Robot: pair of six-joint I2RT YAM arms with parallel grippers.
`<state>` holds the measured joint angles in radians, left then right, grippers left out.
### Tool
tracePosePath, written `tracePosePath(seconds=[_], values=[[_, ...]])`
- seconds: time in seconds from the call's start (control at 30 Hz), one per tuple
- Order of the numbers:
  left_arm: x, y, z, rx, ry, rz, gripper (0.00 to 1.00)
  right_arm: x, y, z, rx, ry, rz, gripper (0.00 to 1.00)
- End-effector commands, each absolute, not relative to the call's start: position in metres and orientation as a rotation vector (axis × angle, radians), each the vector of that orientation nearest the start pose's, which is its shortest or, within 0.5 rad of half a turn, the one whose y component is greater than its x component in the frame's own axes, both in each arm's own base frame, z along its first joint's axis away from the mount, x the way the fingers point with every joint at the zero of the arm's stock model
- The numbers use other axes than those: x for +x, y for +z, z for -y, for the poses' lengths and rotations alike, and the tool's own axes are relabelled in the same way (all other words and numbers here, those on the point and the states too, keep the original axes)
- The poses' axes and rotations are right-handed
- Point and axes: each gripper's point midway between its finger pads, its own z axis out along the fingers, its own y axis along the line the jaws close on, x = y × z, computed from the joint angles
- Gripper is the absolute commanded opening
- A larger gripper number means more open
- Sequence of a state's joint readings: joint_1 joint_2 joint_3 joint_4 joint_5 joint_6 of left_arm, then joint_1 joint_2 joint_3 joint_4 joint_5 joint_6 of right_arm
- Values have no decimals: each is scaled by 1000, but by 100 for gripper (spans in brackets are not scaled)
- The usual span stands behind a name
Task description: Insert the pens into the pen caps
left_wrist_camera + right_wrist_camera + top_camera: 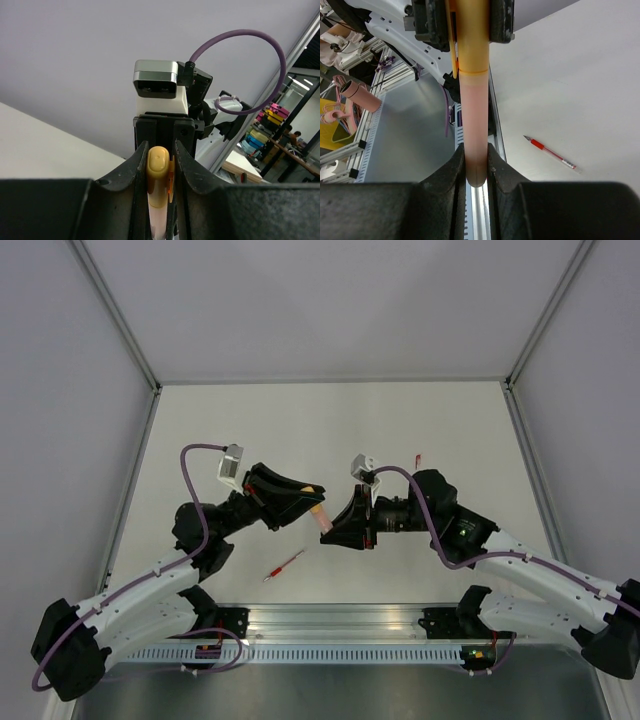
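Table (330, 430): white; red pen (284, 565) near, red cap (418, 459) far.
Walls (300, 300): grey.
Left gripper (160, 146): grips orange cap (158, 172).
Right gripper (475, 150): grips pink pen (474, 120).

White arms (130, 595), black joints (200, 525), purple cables (188, 485), silver wrist cameras (232, 465)

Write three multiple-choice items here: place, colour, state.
1. The slim red plastic pen lies: A on the white table; B in a gripper; C in a tray.
2. The stubby plastic cap in the left gripper is: A blue; B orange-yellow; C green.
3. The right gripper is: A wide open; B shut on the pale pink pen barrel; C hidden.
A, it lies loose, nothing holding it; B, plain in the left wrist view; B, it pinches the barrel.
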<state>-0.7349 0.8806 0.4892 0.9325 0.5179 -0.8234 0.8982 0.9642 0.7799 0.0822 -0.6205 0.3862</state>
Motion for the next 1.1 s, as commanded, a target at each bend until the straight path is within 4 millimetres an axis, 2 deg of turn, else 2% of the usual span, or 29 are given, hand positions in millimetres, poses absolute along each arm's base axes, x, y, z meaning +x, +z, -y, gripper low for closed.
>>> tracePosePath(seconds=[0.0,0.03,0.07,0.1,0.27,0.57,0.7,0.97,1.0,1.03,1.07], values=[[119,296,296,586,-1761,-1415,2,142,418,-323,-821,1328,-1177,0],[118,296,295,587,-1758,-1410,2,142,424,-323,-823,1326,-1166,0],[118,292,295,587,-1754,-1418,2,145,421,-327,-834,1318,-1188,0],[118,291,295,582,-1751,-1423,2,145,436,-326,-834,1312,-1163,0],[119,285,294,576,-1745,-1430,2,157,454,-335,-849,1275,-1166,0],[119,280,293,555,-1748,-1412,2,166,466,-352,-877,1299,-1159,0],[118,281,293,553,-1756,-1401,2,170,461,-360,-884,1319,-1169,0],[113,298,290,590,-1747,-1381,3,166,422,-364,-952,1334,-1219,0],[116,301,292,589,-1735,-1419,10,164,418,-363,-958,1330,-1228,0],[115,307,291,594,-1719,-1410,39,165,410,-362,-962,1325,-1246,0],[116,311,290,588,-1712,-1415,50,165,406,-362,-968,1318,-1252,0]])
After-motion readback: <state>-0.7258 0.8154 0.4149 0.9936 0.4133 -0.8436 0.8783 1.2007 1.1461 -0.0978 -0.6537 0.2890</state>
